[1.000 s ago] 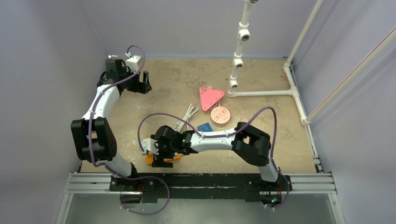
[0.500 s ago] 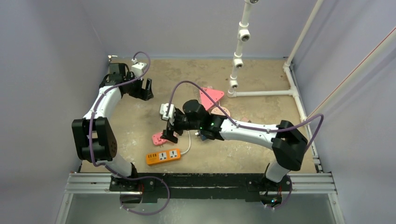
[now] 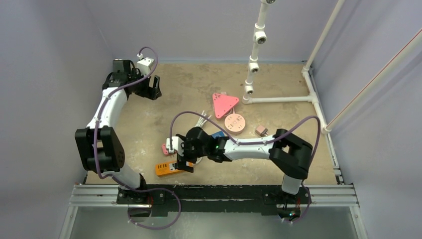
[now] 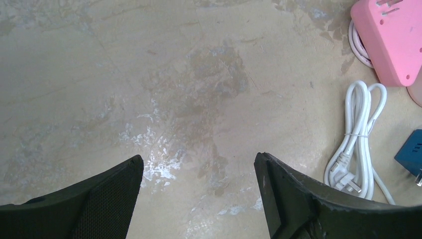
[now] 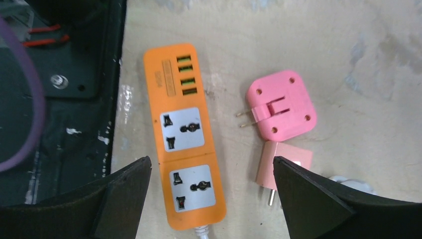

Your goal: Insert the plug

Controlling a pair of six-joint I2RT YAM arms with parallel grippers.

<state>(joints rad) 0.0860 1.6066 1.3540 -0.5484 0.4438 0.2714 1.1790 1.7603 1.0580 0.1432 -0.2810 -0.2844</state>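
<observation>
Strip [image 5: 184,139]: orange, smooth bar.
Plug [image 5: 281,112]: pink rounded square; only my wrist view shows its prongs.
Left tool [image 4: 198,158]: apart.
Right tool [image 5: 211,162]: apart.

There is one orange power strip [image 5: 184,144], and it carries two universal sockets [image 5: 182,129] and four USB ports [image 5: 183,75]. Two pink plugs lie beside it: one square adapter [image 5: 281,110] with two prongs and one paler plug [image 5: 283,164]. Elsewhere on the table are one pink triangular socket block [image 3: 224,103], one round peach socket disc [image 3: 234,123], one blue adapter [image 4: 410,157], one small brownish cube [image 3: 261,131] and one bundled white cable [image 4: 359,144].
</observation>
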